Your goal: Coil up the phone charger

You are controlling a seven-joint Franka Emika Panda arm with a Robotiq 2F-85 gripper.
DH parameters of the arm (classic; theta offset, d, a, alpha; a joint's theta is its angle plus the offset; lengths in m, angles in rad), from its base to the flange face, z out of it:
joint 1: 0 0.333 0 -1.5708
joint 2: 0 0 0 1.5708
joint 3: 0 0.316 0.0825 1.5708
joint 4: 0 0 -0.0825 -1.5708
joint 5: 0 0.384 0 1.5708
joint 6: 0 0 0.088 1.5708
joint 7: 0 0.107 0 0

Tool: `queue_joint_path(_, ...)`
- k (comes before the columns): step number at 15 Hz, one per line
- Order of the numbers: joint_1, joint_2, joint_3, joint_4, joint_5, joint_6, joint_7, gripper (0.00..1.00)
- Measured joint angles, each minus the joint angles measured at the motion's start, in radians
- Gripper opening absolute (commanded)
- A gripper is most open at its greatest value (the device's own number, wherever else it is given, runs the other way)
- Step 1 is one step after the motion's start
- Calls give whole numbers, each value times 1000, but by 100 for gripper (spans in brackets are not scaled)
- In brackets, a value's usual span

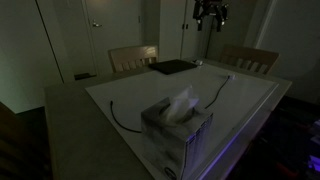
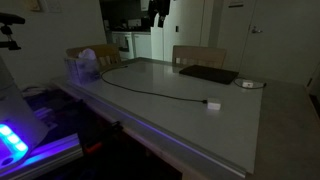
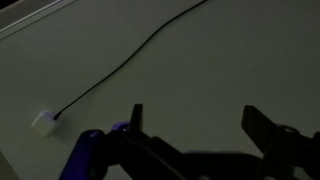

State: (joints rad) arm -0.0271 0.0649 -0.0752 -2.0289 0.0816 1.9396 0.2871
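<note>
Wrist view: caught the phone charger (image 3: 120,65) as a thin dark line crossing the pale table (image 3: 240,70) on a diagonal, ending at its white plug block (image 3: 42,121) toward the lower left. Lay flat, loose and uncoiled. Turned up in both exterior views as well, drawn out in one long shallow curve over the tabletop, with the bare end near the tissue box (image 1: 177,125) and the plug end well apart from that box, near the flat black pad (image 2: 208,74) but not touching it. Ran partly out of sight behind the box in an exterior view. Found the gripper (image 3: 200,128) at the bottom of the wrist view with its fingers (image 3: 262,125) spread wide, nothing between them, off the cable and clear of the plug. Hung high over the middle of the table in both exterior views, well above everything on it. Noted two wooden chairs (image 1: 133,58) drawn up at the far side, and a small round pale thing (image 2: 249,84) just beside the pad, too small to identify in the dim light.
</note>
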Motion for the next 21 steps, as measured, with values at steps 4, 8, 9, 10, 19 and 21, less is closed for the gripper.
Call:
queue_joint_path(4,-12,7,-12,-16,7,9,21,100)
queue_joint_path(8,-10,6,-10,-16,3,9,27,100)
queue_joint_path(9,-10,7,-10,-16,-9,10,54,100)
queue_joint_path(10,-10,9,-11,-16,-32,21,100,100)
queue_joint_path(19,-102,84,-130,-28,-138,41,240,100)
queue_joint_path(21,-142,101,-156,-35,-88,41,171,100)
